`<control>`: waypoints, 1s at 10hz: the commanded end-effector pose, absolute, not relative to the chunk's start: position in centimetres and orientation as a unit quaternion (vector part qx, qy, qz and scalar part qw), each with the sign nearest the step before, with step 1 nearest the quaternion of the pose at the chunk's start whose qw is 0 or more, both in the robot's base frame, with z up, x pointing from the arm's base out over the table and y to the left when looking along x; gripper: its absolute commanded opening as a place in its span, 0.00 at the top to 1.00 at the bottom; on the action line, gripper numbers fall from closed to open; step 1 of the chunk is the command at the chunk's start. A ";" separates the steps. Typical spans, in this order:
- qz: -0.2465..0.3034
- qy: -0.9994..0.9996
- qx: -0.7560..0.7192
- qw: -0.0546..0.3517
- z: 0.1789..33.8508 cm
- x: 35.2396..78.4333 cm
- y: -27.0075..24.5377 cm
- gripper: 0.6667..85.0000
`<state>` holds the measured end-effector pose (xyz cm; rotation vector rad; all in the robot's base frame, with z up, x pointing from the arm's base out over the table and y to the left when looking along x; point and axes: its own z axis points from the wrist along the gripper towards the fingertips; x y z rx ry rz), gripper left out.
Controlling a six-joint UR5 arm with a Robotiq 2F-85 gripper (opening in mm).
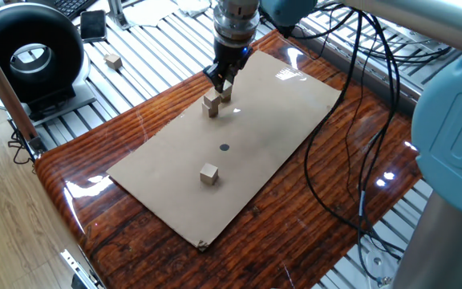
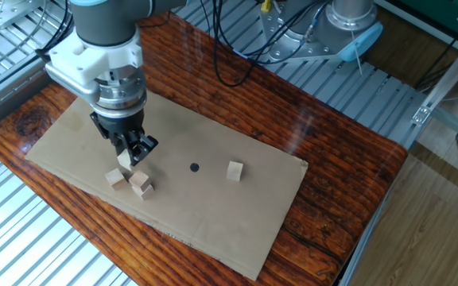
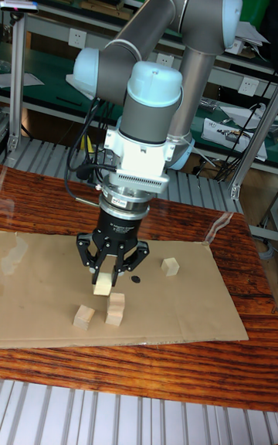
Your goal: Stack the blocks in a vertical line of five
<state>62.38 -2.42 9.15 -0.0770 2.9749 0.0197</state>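
so far the stack (image 3: 115, 308) looks two blocks high at most, with one loose cube (image 3: 83, 317) beside it and another (image 3: 170, 266) past the black dot (image 2: 195, 168). the gripper (image 3: 109, 281) holds a cube (image 3: 103, 284) clamped above them. only one fixed view shows a stray cube (image 1: 114, 61) off the cardboard sheet (image 1: 271, 120).

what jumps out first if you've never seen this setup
The big grey-and-blue arm, its gripper shut on a small wooden block held just above the cardboard sheet. Below it sit a two-block stack and a loose block; another block lies alone past the black dot.
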 end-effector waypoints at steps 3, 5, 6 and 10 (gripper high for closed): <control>0.033 0.994 0.001 0.101 9.8 63.5 -0.4 1.00; 0.034 0.994 0.002 0.101 9.5 63.8 0.0 1.00; 0.033 0.995 0.002 0.099 9.2 63.7 0.1 1.00; 0.023 0.997 -0.009 0.077 8.6 62.8 -0.2 1.00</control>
